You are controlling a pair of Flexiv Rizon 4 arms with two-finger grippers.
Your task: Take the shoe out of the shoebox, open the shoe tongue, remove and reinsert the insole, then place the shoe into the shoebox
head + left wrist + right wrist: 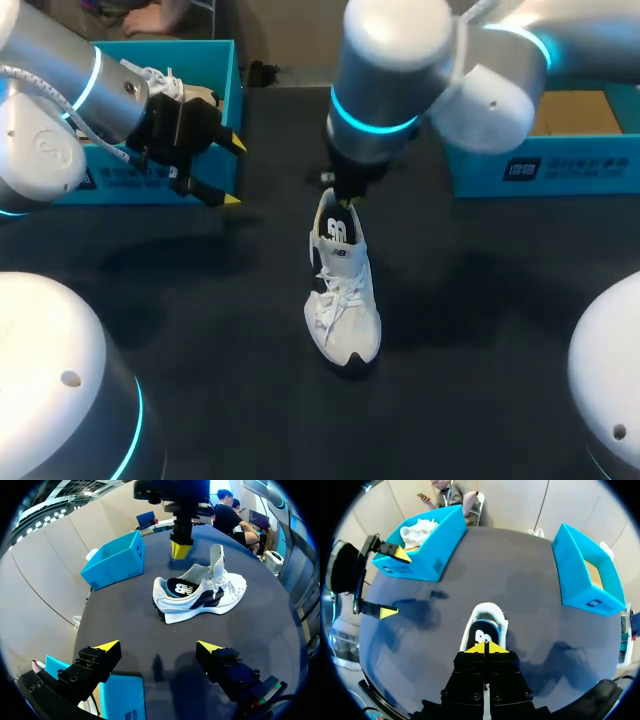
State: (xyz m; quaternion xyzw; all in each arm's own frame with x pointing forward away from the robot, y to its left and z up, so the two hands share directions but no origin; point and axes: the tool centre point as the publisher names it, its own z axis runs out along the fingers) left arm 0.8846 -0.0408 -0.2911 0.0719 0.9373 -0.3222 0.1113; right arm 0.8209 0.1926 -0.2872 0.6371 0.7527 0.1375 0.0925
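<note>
A white shoe (pixel 343 290) stands on the dark table at the middle, toe toward the near edge, laces loose. Its tongue (pixel 217 562) is pulled upright and the dark insole (pixel 181 587) shows inside. My right gripper (pixel 345 200) hangs shut just over the heel end of the shoe (pixel 482 625), with nothing seen between its tips (pixel 486 647). My left gripper (pixel 222 170) stands wide open and empty beside the left blue shoebox (pixel 215 70), well apart from the shoe (pixel 200 592). In the left wrist view the left gripper (pixel 157 647) faces the shoe's side.
A second white shoe (pixel 420 530) lies in the left shoebox (pixel 427 560). Another blue box (pixel 560 165) with a brown floor stands at the back right (pixel 585 575). Dark table surface (pixel 480 330) lies bare around the shoe.
</note>
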